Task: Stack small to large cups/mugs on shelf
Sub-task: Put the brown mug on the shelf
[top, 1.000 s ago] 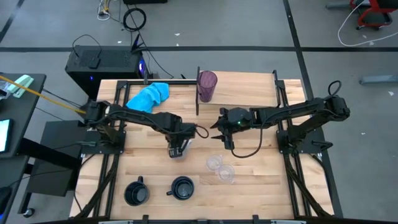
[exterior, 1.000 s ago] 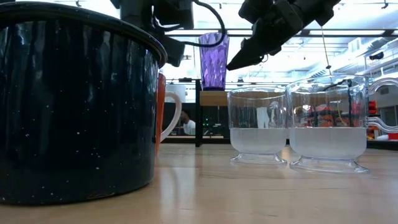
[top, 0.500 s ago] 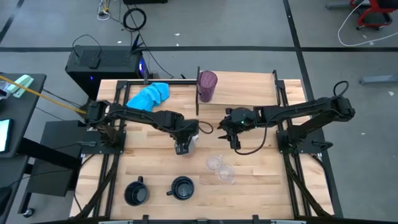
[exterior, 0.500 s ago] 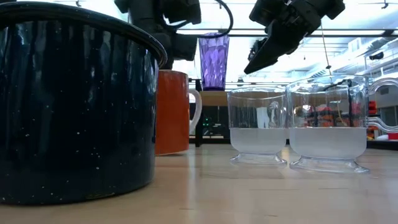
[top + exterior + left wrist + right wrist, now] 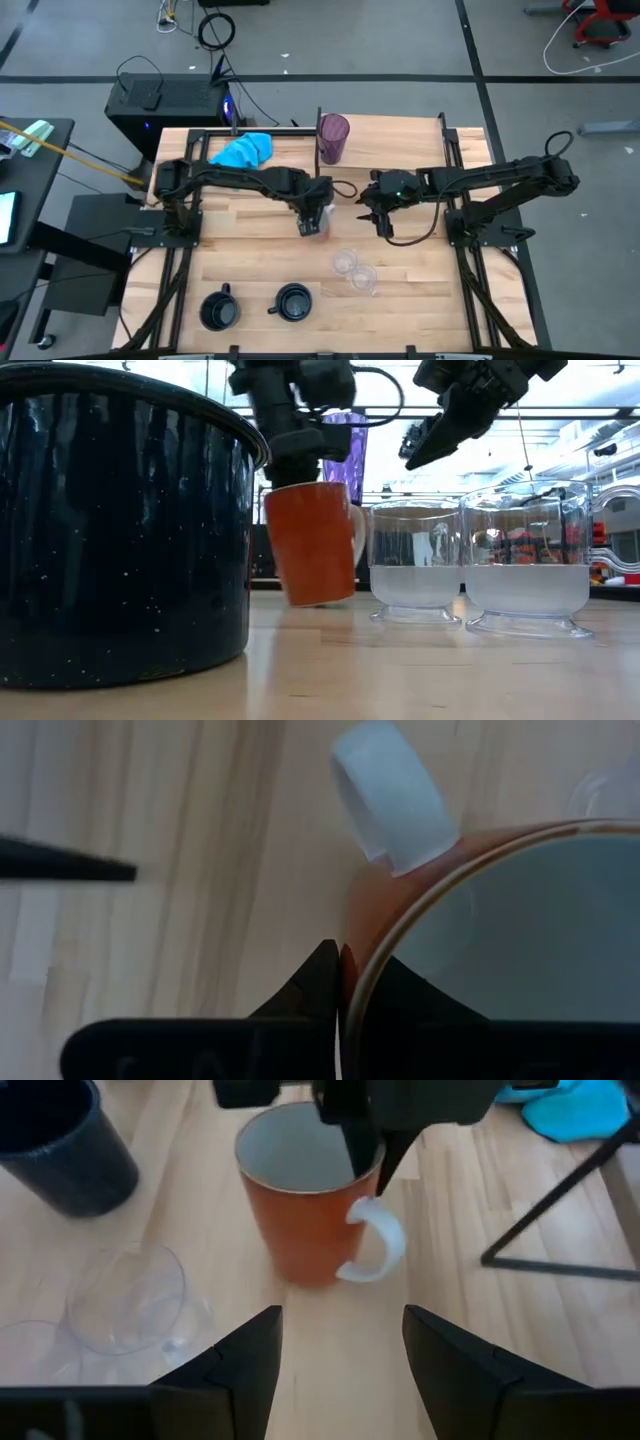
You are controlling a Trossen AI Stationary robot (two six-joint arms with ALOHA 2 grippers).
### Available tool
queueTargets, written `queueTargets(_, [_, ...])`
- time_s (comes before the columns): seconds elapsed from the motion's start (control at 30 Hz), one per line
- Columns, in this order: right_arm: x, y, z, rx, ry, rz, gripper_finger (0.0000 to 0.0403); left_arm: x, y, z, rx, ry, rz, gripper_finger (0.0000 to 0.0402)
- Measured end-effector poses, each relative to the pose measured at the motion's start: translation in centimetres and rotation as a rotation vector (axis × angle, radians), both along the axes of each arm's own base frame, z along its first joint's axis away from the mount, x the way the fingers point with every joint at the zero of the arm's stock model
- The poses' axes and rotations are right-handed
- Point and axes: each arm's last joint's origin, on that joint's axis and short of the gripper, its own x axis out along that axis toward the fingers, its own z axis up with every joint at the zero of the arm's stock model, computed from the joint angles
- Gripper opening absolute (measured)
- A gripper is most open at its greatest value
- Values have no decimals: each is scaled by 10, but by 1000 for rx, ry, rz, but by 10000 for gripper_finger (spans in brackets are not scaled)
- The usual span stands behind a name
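Note:
An orange mug (image 5: 310, 1215) with a white inside and a white handle (image 5: 390, 805) is near the table's middle, with my left gripper (image 5: 312, 222) shut on its rim. To its right my right gripper (image 5: 379, 218) hangs open above the table, pointing at the mug with nothing between its fingers. The purple tumbler (image 5: 333, 138) stands on the shelf (image 5: 390, 128) at its left end. Two clear cups (image 5: 354, 271) stand on the table nearer the front. Two black mugs (image 5: 293, 302) (image 5: 217, 310) stand at the near edge. My left gripper pinches the mug's rim (image 5: 352, 982) beside the handle, with one finger inside (image 5: 400, 995) and one outside (image 5: 322, 970). The fingers come from above and point steeply down. The mug hangs tilted below them. I cannot tell whether its lowest edge (image 5: 300, 603) is clear of the table.
A bright blue cloth (image 5: 243, 152) lies at the far left of the table. The shelf's thin dark side panel (image 5: 319, 150) stands just beyond the mug, next to the tumbler. In the low view the nearest black mug (image 5: 120, 530) fills the left side.
My left gripper has moved toward the table's right and far edges, taking the orange mug with it. The mug stood upright and now hangs tilted. My right gripper has drawn back toward the right edge and risen a little.

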Motion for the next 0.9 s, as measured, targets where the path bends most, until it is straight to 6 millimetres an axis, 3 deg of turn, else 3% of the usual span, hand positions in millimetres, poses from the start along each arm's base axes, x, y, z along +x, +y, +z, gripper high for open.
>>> queueTargets(0.2, [-20,-1,2,-7,96,-38,215,19,4,-1,15,88,-2,38])
queueTargets(0.43, [-36,-2,18,-20,32,-59,215,31,5,-1,22,79,7,36])
queueTargets(0.8, [-35,-2,19,-20,25,-59,211,33,5,-2,37,66,10,125])
queueTargets(0.9, [-35,-2,18,-20,19,-59,210,28,3,6,45,73,-12,147])
